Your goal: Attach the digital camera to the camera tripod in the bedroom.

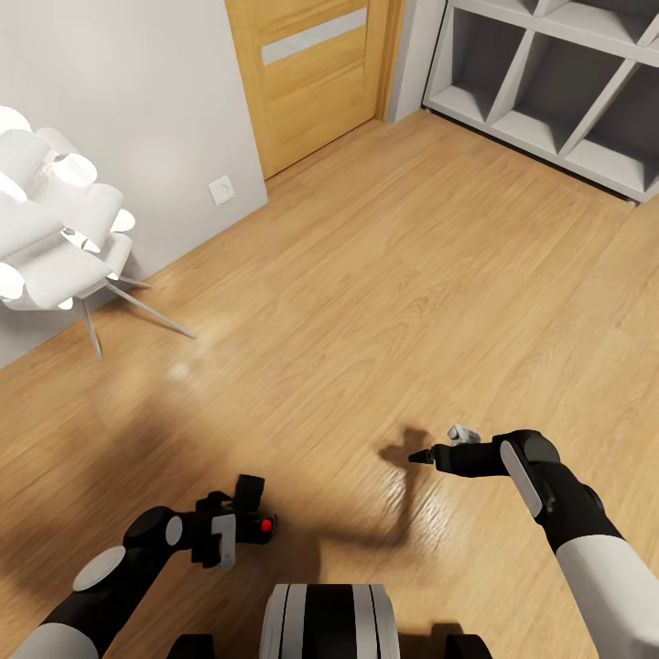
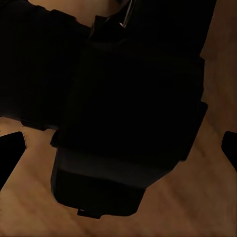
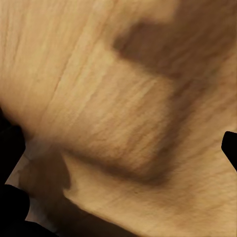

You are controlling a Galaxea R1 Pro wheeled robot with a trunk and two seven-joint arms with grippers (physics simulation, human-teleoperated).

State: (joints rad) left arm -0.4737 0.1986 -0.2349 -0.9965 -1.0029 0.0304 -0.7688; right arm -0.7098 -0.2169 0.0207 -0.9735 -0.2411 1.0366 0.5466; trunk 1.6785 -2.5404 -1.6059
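Observation:
My left gripper [image 1: 231, 529] is shut on the digital camera [image 1: 251, 499], a small black body with a bright red round button, held low over the wood plank floor in front of my base. In the left wrist view the camera's dark body [image 2: 123, 108] spans the space between the two fingertips [image 2: 11, 153]. My right gripper [image 1: 428, 455] hangs open above the floor to the right, nothing between its fingers [image 3: 229, 148]. The camera tripod is out of view.
A wooden door [image 1: 311, 73] stands at the back in a grey wall with a socket [image 1: 221, 189]. Grey cubby shelving [image 1: 558, 82] is at the back right. A white petal-shaped lamp [image 1: 55, 220] on thin metal legs stands at the left.

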